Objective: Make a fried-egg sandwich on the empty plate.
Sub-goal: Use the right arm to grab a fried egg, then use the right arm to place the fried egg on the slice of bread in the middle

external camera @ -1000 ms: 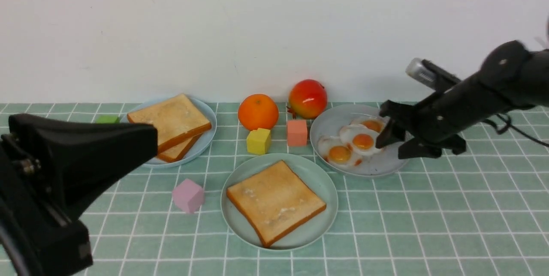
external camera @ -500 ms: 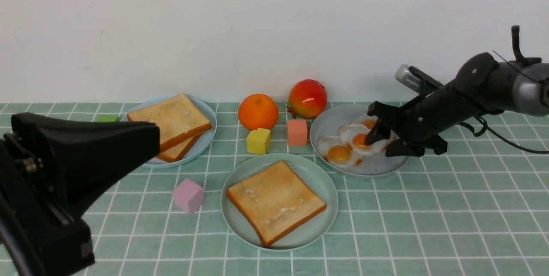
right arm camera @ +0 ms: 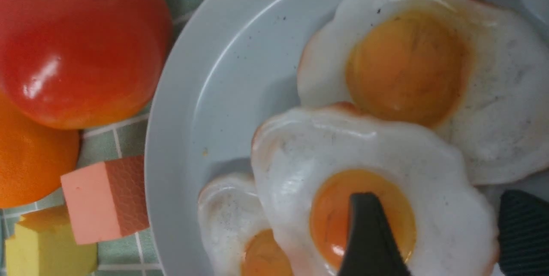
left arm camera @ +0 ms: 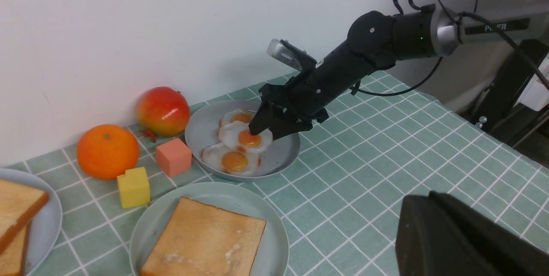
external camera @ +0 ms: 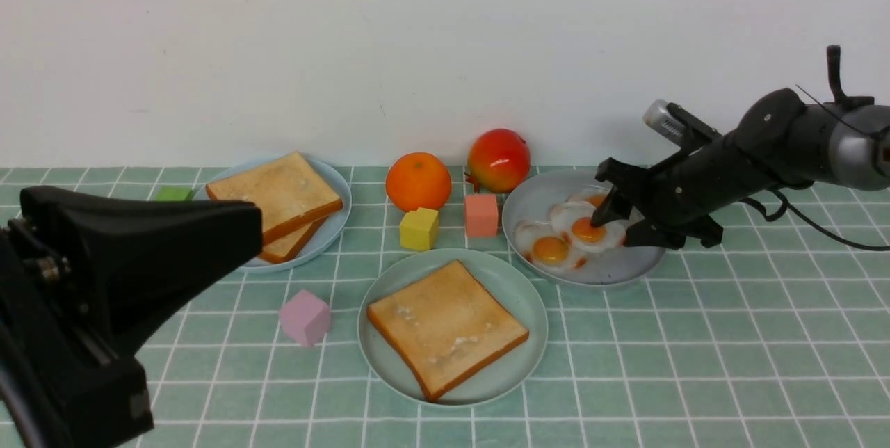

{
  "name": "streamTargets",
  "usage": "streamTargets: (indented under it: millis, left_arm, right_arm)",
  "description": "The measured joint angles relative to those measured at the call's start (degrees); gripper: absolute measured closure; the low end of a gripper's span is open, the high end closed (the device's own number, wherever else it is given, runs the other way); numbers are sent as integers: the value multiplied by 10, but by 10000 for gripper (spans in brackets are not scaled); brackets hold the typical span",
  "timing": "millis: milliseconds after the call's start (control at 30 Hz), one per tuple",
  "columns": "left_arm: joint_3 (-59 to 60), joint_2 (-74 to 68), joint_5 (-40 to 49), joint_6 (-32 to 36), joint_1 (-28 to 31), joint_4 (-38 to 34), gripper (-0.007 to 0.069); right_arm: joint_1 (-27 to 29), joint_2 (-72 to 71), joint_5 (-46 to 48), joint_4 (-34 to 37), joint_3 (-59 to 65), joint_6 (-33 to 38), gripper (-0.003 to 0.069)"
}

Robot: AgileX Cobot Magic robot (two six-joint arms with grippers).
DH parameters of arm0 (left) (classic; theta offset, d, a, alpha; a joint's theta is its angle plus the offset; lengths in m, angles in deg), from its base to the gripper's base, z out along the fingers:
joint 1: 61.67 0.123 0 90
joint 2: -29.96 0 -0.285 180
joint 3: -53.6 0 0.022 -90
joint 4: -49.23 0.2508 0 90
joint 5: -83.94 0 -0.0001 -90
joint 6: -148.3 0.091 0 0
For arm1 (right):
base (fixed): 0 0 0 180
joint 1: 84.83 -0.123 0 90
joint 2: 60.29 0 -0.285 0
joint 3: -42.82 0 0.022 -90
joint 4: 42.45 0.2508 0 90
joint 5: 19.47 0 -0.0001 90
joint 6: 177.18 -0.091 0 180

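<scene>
Right gripper (external camera: 615,232) has lowered onto the top fried egg (external camera: 574,221), jaws spread; closing may drag neighbouring eggs (external camera: 551,250).

Light is bright, even and soft. The wall (external camera: 348,51) is plain white, with a faint grey shade behind the red fruit (external camera: 498,160) and the orange (external camera: 418,181). Shadows lie close under the green plate (external camera: 516,289) and the pink cube (external camera: 304,317), thin and soft-edged. In the front view the left gripper (external camera: 247,229) sits near the lens as a dark, featureless mass with blurred edges, while the table behind it is sharp. The right wrist view is very close. There the eggs (right arm camera: 386,173) are crisp, the fingers (right arm camera: 369,237) of the right gripper (right arm camera: 446,241) are black and soft, and the fruit shows white glints.
</scene>
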Motion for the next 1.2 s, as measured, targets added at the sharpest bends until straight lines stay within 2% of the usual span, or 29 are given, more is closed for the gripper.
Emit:
streamTargets:
  millis: [100, 200, 367, 500, 733, 833, 1000, 1200]
  left_arm:
    - [0, 0, 0, 0, 0, 0, 628]
    - [0, 0, 1, 0, 0, 0, 627]
    - [0, 0, 8, 0, 0, -11, 622]
    - [0, 0, 10, 0, 0, -15, 620]
    - [0, 0, 11, 0, 0, -15, 614]
    - [0, 0, 11, 0, 0, -15, 610]
    - [0, 0, 14, 0, 0, -13, 605]
    - [0, 0, 44, 0, 0, 6, 601]
  right_arm:
    - [0, 0, 0, 0, 0, 0, 263]
    - [0, 0, 0, 0, 0, 0, 305]
    - [0, 0, 0, 0, 0, 0, 431]
    - [0, 0, 0, 2, -1, 0, 487]
    - [0, -1, 13, 5, -4, 0, 497]
    - [0, -9, 29, 11, -4, 18, 513]
    - [0, -51, 52, 13, -4, 53, 587]
    - [0, -109, 73, 9, -4, 82, 589]
